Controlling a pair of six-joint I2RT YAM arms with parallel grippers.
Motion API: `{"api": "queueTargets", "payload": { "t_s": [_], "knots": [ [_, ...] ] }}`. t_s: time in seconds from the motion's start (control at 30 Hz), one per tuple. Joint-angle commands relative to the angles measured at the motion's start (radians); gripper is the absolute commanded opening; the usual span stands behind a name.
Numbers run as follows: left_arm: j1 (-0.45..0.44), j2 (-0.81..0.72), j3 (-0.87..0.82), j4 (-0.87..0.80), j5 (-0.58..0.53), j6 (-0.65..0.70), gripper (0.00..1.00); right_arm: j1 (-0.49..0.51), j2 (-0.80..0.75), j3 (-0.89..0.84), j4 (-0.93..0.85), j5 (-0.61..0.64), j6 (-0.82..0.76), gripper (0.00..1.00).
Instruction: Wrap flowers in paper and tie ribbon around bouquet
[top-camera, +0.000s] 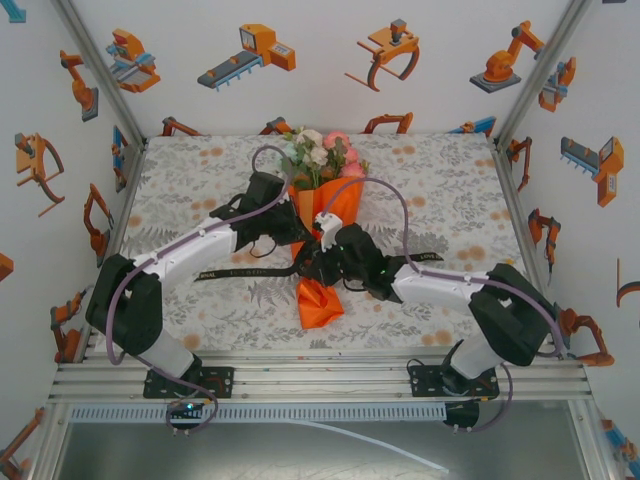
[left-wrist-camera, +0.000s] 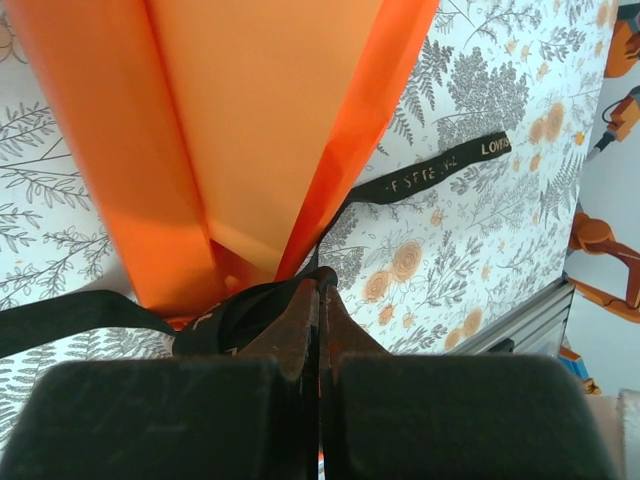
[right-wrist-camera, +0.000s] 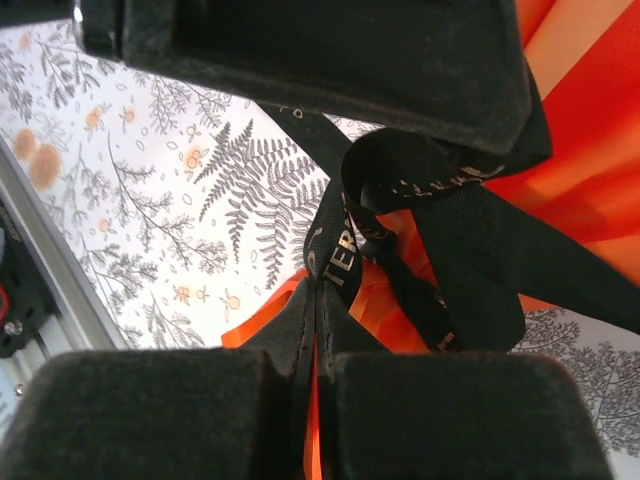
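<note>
Walls (top-camera: 330, 60) come first: white ones on three sides, with little orange robot pictures (top-camera: 255, 50) all over them. Shiny metal posts (top-camera: 100, 70) run up the back corners. A tablecloth (top-camera: 450, 180) covers the table. It is pale, with grey ferns and small orange flowers printed on it. Metal rails (top-camera: 320, 385) run along the near edge, and both arms are bolted there.

The left arm (top-camera: 190, 250) and the right arm (top-camera: 450, 285) are black and white. They reach in and meet near the middle of the cloth. A grey-purple cable (top-camera: 400, 215) loops above them.

The bouquet (top-camera: 322, 225) lies in the middle of the cloth, between the two arms. Its wide end points to the back wall. The paper (top-camera: 320, 300) is bright orange and its thin end points to the rails. The flowers (top-camera: 320, 150), pink, white and green, stick out of the far end.

The ribbon (top-camera: 235, 272) is black with gold letters. It goes around the thin part of the paper. One end lies flat on the cloth to the left, and one goes off to the right.

The left gripper (left-wrist-camera: 318, 290) has its fingers squeezed tight on a loop of ribbon, right next to the paper. The right gripper (right-wrist-camera: 312, 300) is squeezed tight too, pinching a strand of ribbon at its tips.
</note>
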Motion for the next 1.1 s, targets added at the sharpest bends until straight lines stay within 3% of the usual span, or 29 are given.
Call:
{"api": "queueTargets", "payload": {
  "t_s": [0.0,0.27,0.47,0.6,0.73,0.9,1.07],
  "knots": [
    [0.029,-0.056,-0.018,-0.003,-0.021,-0.003,0.00,0.003,-0.076,0.007,0.013,0.025,-0.045,0.00],
    [0.090,-0.123,-0.075,-0.008,-0.033,-0.001,0.00,-0.015,-0.182,0.013,-0.083,0.079,-0.128,0.00],
    [0.091,-0.129,-0.094,0.014,-0.012,-0.010,0.00,-0.024,-0.090,0.022,-0.054,0.073,-0.127,0.00],
    [0.091,-0.132,-0.099,0.018,-0.006,-0.010,0.00,-0.024,-0.032,0.034,0.004,0.083,-0.126,0.07],
    [0.092,-0.134,-0.097,0.014,-0.008,-0.007,0.00,-0.024,0.007,0.059,-0.017,0.092,-0.109,0.08],
    [0.091,-0.135,-0.102,0.022,-0.008,-0.008,0.00,-0.024,-0.003,0.066,-0.075,0.161,-0.108,0.24],
    [0.093,-0.135,-0.103,0.026,-0.011,-0.012,0.00,-0.024,0.006,0.063,-0.093,0.186,-0.108,0.29]
  ]
}}
